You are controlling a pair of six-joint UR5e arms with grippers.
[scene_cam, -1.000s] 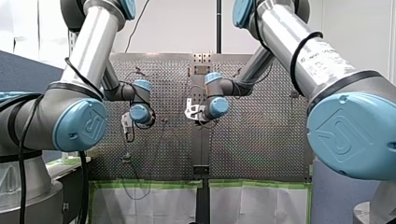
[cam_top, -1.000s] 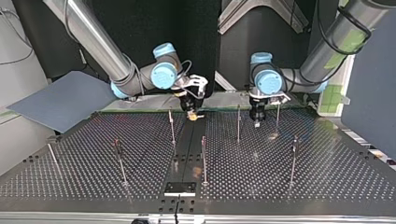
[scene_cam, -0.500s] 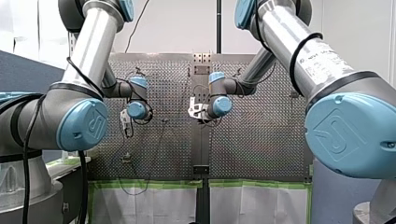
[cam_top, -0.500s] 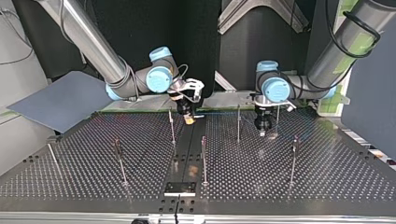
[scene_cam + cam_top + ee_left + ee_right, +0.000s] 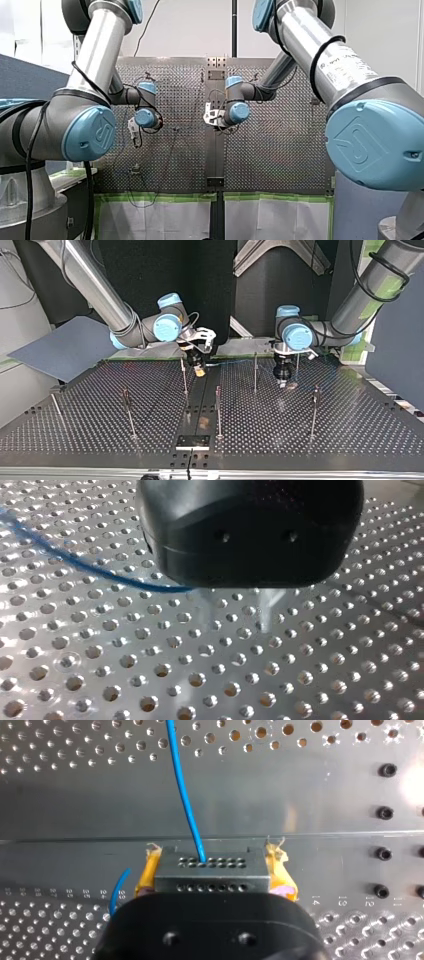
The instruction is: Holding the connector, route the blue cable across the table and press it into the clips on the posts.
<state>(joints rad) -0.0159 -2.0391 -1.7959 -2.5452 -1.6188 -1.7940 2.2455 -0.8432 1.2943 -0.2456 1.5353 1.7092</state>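
item: connector [image 5: 210,876] | small, rigid, light; clamped between yellow pads [image 5: 281,872] of right gripper [image 5: 200,371] | cable [image 5: 186,795]: thin, limp, likely snag-prone; runs ahead from connector, reaches under left gripper [image 5: 283,381], whose grip cannot be told | hold: connector body, not cable

On my feed the table [image 5: 75,800] is bare perforated metal, pretty shiny. The blue cable [image 5: 184,795] has a smooth glossy plastic jacket. The connector [image 5: 210,872] looks like matt grey metal, and the yellow pads [image 5: 144,877] beside it are frayed at the edges. My left arm [image 5: 100,45] is satin metal tube with glossy blue caps [image 5: 87,140].
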